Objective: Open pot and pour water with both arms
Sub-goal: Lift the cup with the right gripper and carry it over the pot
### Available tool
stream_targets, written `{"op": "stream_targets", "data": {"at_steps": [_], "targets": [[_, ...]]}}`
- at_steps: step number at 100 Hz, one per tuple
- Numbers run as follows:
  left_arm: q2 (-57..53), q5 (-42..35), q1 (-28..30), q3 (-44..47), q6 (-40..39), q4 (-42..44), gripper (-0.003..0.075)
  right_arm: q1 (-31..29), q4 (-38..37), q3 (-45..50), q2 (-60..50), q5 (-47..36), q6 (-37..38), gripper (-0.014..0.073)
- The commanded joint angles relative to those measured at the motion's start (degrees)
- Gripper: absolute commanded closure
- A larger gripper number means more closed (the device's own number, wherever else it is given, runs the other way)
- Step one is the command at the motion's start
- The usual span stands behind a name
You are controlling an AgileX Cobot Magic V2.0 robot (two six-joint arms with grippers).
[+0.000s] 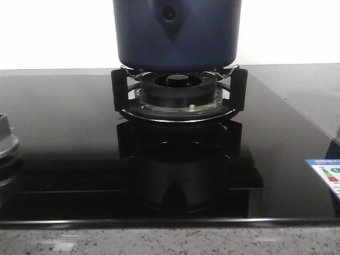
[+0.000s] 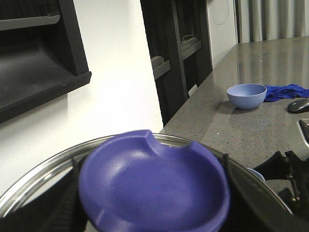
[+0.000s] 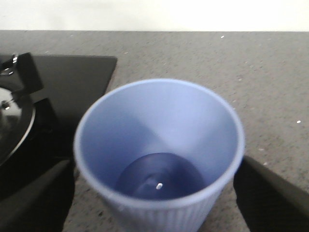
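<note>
The dark navy pot (image 1: 178, 32) stands on the burner grate (image 1: 234, 87) at the middle back of the black cooktop; its top is cut off by the frame. Neither gripper shows in the front view. In the left wrist view my left gripper (image 2: 154, 198) is shut on the purple-blue knob (image 2: 154, 179) of the steel-rimmed lid (image 2: 38, 176), with dark fingers (image 2: 253, 193) on either side. In the right wrist view my right gripper (image 3: 157, 198) is shut on a light blue ribbed cup (image 3: 159, 121), which is upright over the grey counter with a little water (image 3: 159, 180) at its bottom.
A grey control knob (image 1: 5, 141) sits at the cooktop's left edge and a label sticker (image 1: 326, 176) at its right. In the left wrist view a blue bowl (image 2: 246, 95), a blue cloth (image 2: 285, 91) and a dark mouse-like object (image 2: 299, 104) lie on the counter beside black shelves (image 2: 169, 53).
</note>
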Motion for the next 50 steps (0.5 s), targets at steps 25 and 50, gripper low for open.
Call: {"op": "stream_targets", "data": {"at_steps": [25, 50], "targets": [[-2.11, 1.10, 0.06, -1.92, -0.50, -4.90, 0.0514, 0.30, -0.04, -1.51, 5.44, -10.90, -0.69, -0.0011], [-2.11, 1.10, 0.06, -1.92, -0.50, -4.90, 0.0514, 0.43, -0.04, -1.51, 9.28, -15.92, 1.93, -0.0011]]}}
